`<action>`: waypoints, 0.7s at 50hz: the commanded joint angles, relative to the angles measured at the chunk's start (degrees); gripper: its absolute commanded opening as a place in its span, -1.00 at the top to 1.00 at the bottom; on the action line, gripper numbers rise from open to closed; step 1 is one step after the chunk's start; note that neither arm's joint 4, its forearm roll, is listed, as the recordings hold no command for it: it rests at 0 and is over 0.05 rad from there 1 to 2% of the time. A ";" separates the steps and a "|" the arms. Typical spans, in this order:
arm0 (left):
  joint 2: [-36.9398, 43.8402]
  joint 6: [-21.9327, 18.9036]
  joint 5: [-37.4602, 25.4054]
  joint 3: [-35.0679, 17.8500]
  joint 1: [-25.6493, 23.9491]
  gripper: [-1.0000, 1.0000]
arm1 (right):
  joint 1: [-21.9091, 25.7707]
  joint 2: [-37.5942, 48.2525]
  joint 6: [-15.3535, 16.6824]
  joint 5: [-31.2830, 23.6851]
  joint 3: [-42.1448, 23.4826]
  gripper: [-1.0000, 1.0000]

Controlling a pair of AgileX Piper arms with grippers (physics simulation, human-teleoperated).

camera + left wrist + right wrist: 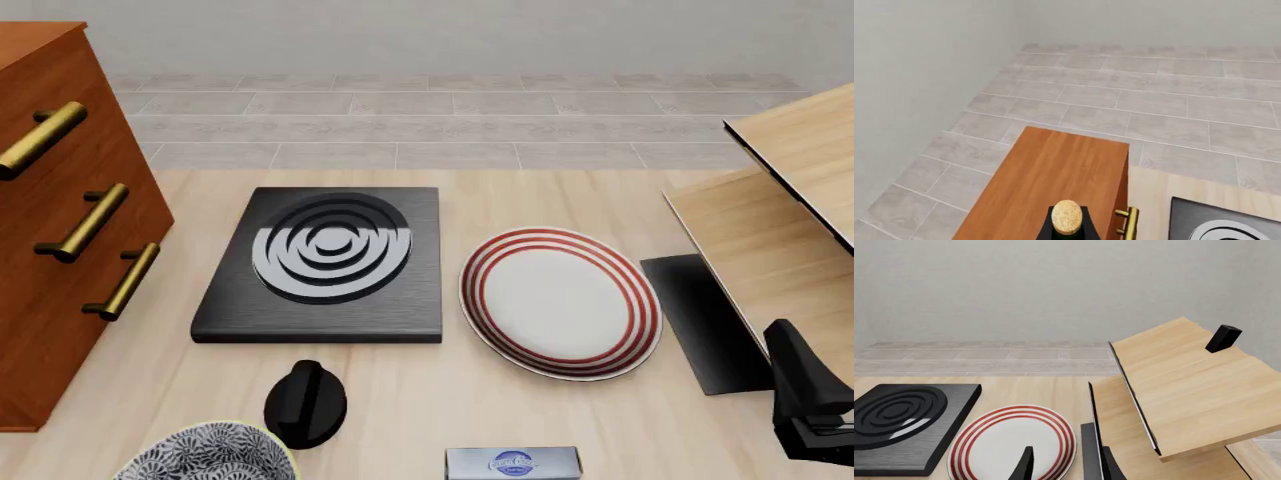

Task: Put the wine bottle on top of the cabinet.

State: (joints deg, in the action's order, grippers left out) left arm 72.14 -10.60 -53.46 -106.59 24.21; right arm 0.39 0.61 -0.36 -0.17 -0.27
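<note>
The wine bottle [1067, 217] shows only in the left wrist view as a tan cork and dark green shoulders close under the camera. It stands above the near end of the reddish-brown cabinet's flat top [1054, 175]. Dark shapes hug its neck on both sides, so my left gripper looks shut on it; the fingers' tips are hidden. The cabinet [60, 250], with three brass handles, stands at the table's left edge. My right gripper [1064, 467] is open and empty, low at the front right [807, 400], in front of the slanted wood panels.
A black ringed stove plate [320, 262] lies right of the cabinet, and a red-rimmed plate [561, 300] lies beside it. A black knob [306, 402], a patterned bowl [207, 460] and a small box [514, 464] sit at the front. Pale slanted wood panels [787, 200] fill the right.
</note>
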 commanded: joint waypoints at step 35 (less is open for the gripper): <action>-0.67 -1.20 7.25 15.58 2.31 -1.00 | 0.00 0.01 -0.01 0.00 0.00 -1.00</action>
State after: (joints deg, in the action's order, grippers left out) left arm 69.79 -10.84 -43.54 -94.43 26.28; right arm 0.39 0.61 -0.36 -0.17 -0.27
